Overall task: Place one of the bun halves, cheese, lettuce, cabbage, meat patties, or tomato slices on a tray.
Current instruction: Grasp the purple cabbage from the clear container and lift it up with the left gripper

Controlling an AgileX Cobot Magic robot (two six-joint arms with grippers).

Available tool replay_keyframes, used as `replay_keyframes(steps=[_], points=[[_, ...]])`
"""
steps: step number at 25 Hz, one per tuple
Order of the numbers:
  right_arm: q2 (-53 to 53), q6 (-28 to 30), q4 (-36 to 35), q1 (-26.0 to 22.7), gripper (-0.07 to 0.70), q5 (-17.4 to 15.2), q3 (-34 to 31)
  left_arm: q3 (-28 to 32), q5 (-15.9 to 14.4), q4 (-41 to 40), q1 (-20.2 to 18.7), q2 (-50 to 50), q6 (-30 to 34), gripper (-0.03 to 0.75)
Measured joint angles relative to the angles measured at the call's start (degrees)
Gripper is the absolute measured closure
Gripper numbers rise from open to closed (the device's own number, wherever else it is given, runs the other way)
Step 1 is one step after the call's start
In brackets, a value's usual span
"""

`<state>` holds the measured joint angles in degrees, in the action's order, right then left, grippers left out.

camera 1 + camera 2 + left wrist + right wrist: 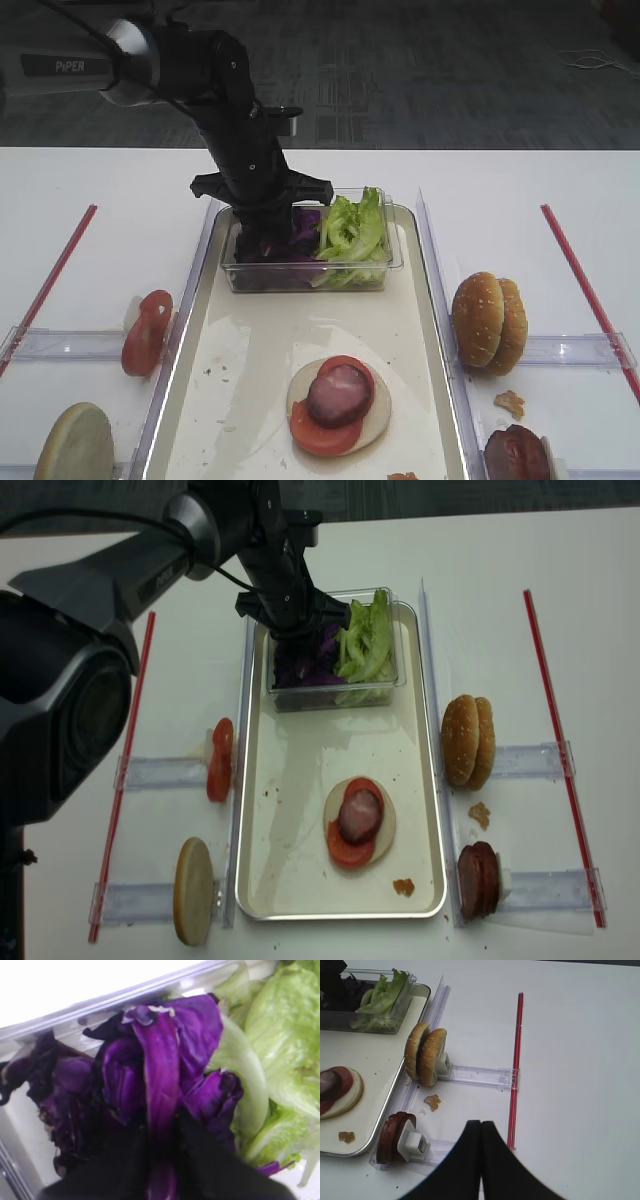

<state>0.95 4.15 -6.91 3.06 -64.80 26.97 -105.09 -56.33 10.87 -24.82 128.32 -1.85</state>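
Observation:
My left gripper (161,1160) reaches down into the clear tub (300,275) at the far end of the tray (250,330). Its fingers are shut on a strip of purple cabbage (160,1075), with more purple leaves around it. Frilly green lettuce (352,230) fills the tub's right half. On the tray lies a pale bun half with a tomato slice and a meat patty (338,395) on it. My right gripper (480,1125) hovers shut and empty over the table, right of the tray, near the meat patties (395,1137).
Two sesame bun halves (490,322) stand on edge in a clear holder right of the tray. Tomato slices (147,332) and a pale bun half (75,442) stand in holders on the left. Red strips (580,280) line both sides. Crumbs (432,1101) lie by the tray.

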Motion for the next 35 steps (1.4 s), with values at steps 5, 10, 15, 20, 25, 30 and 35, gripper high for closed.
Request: replay_keyframes(steps=[5,10,15,20,25,30,35], points=[[0.00,0.00,0.00,0.00,0.618,0.00,0.00,0.00,0.10,0.00,0.00,0.00,0.49,0.675],[0.00,0.00,0.00,0.00,0.618,0.00,0.00,-1.39,-1.12,-0.48,0.00,0.00,0.75,0.675],[0.00,0.00,0.00,0.00,0.618,0.00,0.00,-4.86,-5.00,-2.16,0.00,0.00,0.40,0.675],[0.00,0.00,0.00,0.00,0.618,0.00,0.00,-5.99,-7.00,-3.53,0.00,0.00,-0.25,0.676],[0.00,0.25,0.00,0.00,0.618,0.00,0.00,-5.99,-8.99,-3.87,0.00,0.00,-0.35,0.676],[0.00,0.25,0.00,0.00,0.618,0.00,0.00,-5.99,-10.75,-4.02,0.00,0.00,-0.35,0.676],[0.00,0.25,0.00,0.00,0.618,0.00,0.00,-5.99,-12.85,-4.24,0.00,0.00,-0.35,0.676]])
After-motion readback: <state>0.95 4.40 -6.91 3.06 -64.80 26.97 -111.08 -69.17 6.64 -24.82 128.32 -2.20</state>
